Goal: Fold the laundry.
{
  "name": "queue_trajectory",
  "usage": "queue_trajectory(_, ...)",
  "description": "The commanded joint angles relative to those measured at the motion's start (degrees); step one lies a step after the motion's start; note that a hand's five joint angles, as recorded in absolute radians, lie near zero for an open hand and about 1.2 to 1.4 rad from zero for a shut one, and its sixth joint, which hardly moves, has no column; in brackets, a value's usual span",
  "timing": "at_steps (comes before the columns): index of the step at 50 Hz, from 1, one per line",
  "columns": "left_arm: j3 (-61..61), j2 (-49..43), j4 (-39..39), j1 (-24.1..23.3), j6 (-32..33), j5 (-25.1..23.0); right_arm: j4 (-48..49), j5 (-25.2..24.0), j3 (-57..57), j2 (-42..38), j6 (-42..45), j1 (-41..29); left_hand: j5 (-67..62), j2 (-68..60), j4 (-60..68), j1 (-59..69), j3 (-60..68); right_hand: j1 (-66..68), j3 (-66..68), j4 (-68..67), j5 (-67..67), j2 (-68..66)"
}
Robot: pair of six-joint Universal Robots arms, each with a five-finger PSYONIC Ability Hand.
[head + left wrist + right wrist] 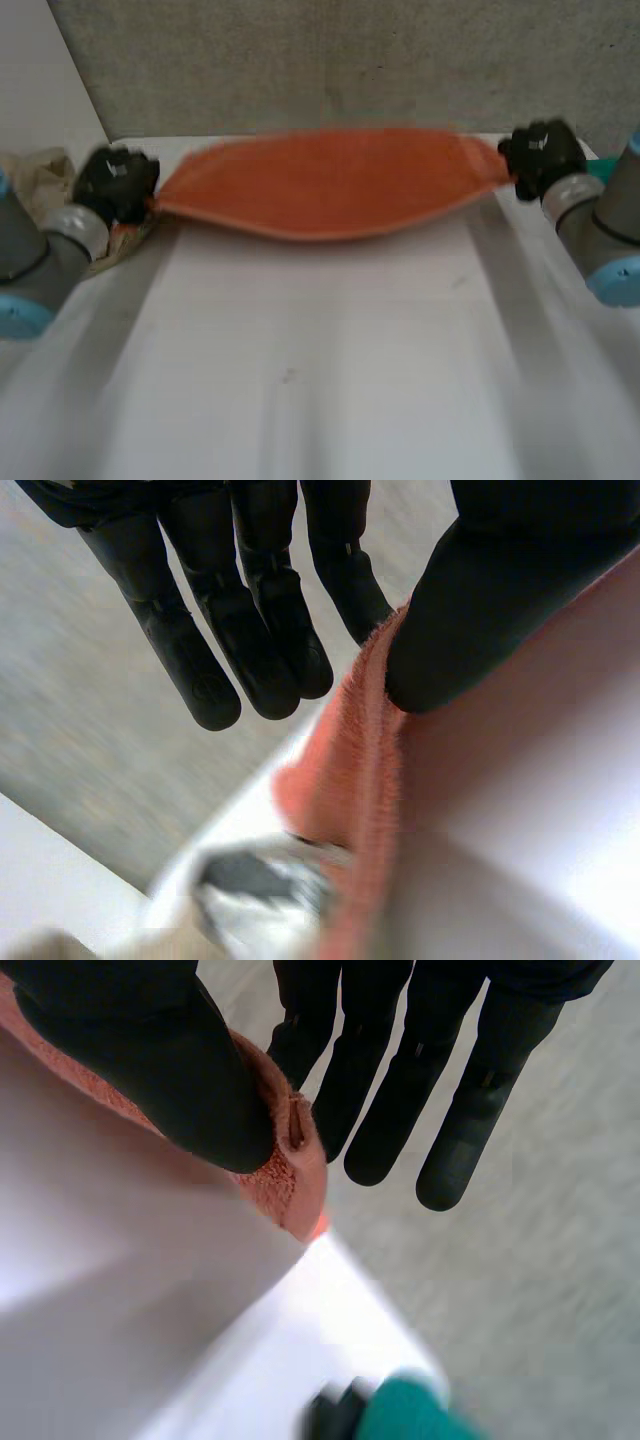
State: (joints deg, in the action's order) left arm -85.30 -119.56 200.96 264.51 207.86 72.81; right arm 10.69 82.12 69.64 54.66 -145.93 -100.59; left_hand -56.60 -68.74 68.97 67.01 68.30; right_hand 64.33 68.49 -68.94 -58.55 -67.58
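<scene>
Orange towel [325, 185]: held off the table [320, 350] along its far edge, stretched between the two hands. Its lower edge sags in a curve at the middle.

Left hand [115, 182]: near the far left corner, at the towel's left end. In the left wrist view the thumb [480, 610] presses the terry edge against the nearest finger. The other fingers [255, 630] are straight and clear of the cloth. So it grips the towel by a pinch.

Right hand [542, 155]: near the far right corner, at the towel's right end. In the right wrist view its thumb [150, 1070] clamps the towel corner against a finger behind it. The remaining fingers [395, 1100] are straight and apart from the cloth. This is also a pinch grip.

Writing: a small dark slit or tab [297, 1125] sits on the towel corner beside the right thumb. It is too small to tell whether it is a label, and nothing on it reads.

Between views: the head view gives the whole span of the towel but hides the finger contact, which the wrist views show.

A beige cloth [38, 170] lies at the far left corner, partly behind the left arm. The left wrist view adds a grey-and-white item [255, 880] below the towel's end, blurred and unidentifiable. A teal object [410, 1415] sits at the far right corner, cut off at the picture's edge.
</scene>
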Motion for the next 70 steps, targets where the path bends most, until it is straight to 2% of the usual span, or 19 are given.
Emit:
queue_trajectory(1,-10.2,-3.4,2.5,2.3,4.0,-2.9,-1.9,-0.2,6.2,-1.0,1.3,4.3,-13.4,-11.3,11.0,13.0,11.7,15.7,11.5,-11.1,-11.5,-12.4)
queue_trajectory(7,-12.2,-4.8,5.8,5.0,4.7,-4.3,-2.3,-0.8,7.4,-1.4,1.4,6.9,-13.4,-11.3,11.0,13.0,11.7,15.7,11.5,-11.1,-11.5,-12.4)
queue_trajectory(9,-12.3,-4.7,6.5,5.3,4.3,-4.3,-2.3,-1.0,7.5,-1.3,1.4,7.2,-6.2,-4.1,3.9,5.8,4.5,15.7,11.5,-11.1,-11.5,-12.4)
queue_trajectory(10,-12.2,-4.7,7.0,5.7,3.8,-4.1,-2.4,-1.2,7.8,-1.1,1.2,7.2,6.5,8.6,-8.8,-6.9,-8.2,15.7,11.5,-11.1,-11.5,-12.4)
queue_trajectory(12,-12.1,-4.8,7.3,5.8,3.3,-4.0,-2.4,-1.2,8.1,-1.0,1.2,7.3,13.1,15.3,-15.5,-13.6,-14.8,15.7,11.5,-11.1,-11.5,-12.4)
queue_trajectory(20,-12.3,-4.7,8.6,7.9,1.8,-3.6,-2.1,-1.3,9.5,-0.9,1.2,7.2,15.5,17.6,-17.9,-15.9,-17.2,15.7,11.5,-11.1,-11.5,-12.4)
queue_trajectory(28,-13.8,-3.6,8.5,8.6,2.0,-4.3,-2.1,-1.3,9.6,-1.1,1.5,6.8,13.8,16.0,-16.2,-14.3,-15.5,15.7,11.5,-11.1,-11.5,-12.4)
queue_trajectory(29,-13.9,-3.6,8.5,8.6,2.1,-4.5,-2.1,-1.3,9.6,-1.1,1.5,6.8,11.7,13.8,-14.0,-12.1,-13.4,15.7,11.5,-11.1,-11.5,-12.4)
queue_trajectory(32,-14.6,-3.2,8.4,9.0,1.9,-5.5,-2.3,-1.3,9.6,-1.3,1.5,6.6,-13.3,-11.2,11.0,12.9,11.6,15.7,11.5,-11.1,-11.5,-12.4)
queue_trajectory(37,-17.4,0.5,5.7,9.4,2.2,-7.6,-4.0,-1.2,9.6,-0.6,1.5,6.4,-13.4,-11.3,11.0,13.0,11.7,15.7,11.5,-11.1,-11.5,-12.4)
queue_trajectory(42,-20.8,7.4,-5.3,9.8,5.0,-7.9,-12.8,-2.6,10.4,2.0,5.1,7.1,-13.4,-11.3,11.0,13.0,11.7,15.7,11.5,-11.1,-11.5,-12.4)
queue_trajectory(46,-23.1,14.5,-21.1,10.8,14.1,-7.0,-26.9,-4.2,13.3,6.2,17.8,9.9,-13.4,-11.3,11.0,13.0,11.7,15.7,11.5,-11.1,-11.5,-12.4)
queue_trajectory(49,-25.0,20.2,-35.7,13.0,24.1,-6.2,-39.0,-4.3,17.4,10.8,29.6,13.4,-13.4,-11.3,11.0,13.0,11.7,15.7,11.5,-11.1,-11.5,-12.4)
queue_trajectory(51,-26.0,23.3,-44.6,15.0,30.8,-5.8,-43.6,-4.9,20.1,14.0,36.4,15.9,-13.4,-11.3,11.0,13.0,11.7,15.7,11.5,-11.1,-11.5,-12.4)
queue_trajectory(54,-25.8,25.1,-49.3,16.5,35.6,-6.3,-43.3,-6.0,21.7,16.4,39.2,17.4,-13.4,-11.3,11.0,13.0,11.7,15.7,11.5,-11.1,-11.5,-12.4)
queue_trajectory(57,-24.2,24.2,-47.3,16.2,36.0,-7.7,-41.8,-7.0,22.2,17.0,38.4,17.2,-13.4,-11.3,11.0,13.0,11.7,15.7,11.5,-11.1,-11.5,-12.4)
queue_trajectory(61,-20.4,19.3,-39.7,14.1,32.7,-8.0,-39.4,-7.1,21.7,15.0,36.6,16.2,-13.4,-11.3,11.0,13.0,11.7,15.7,11.5,-11.1,-11.5,-12.4)
queue_trajectory(65,-15.8,14.1,-31.8,11.5,27.0,-6.9,-34.3,-6.7,19.2,11.9,32.2,14.3,-13.4,-11.3,11.0,13.0,11.7,15.7,11.5,-11.1,-11.5,-12.4)
queue_trajectory(70,-8.7,7.1,-20.2,6.8,18.7,-5.9,-23.1,-6.2,13.1,6.8,21.2,11.7,-13.4,-11.3,11.0,13.0,11.7,15.7,11.5,-11.1,-11.5,-12.4)
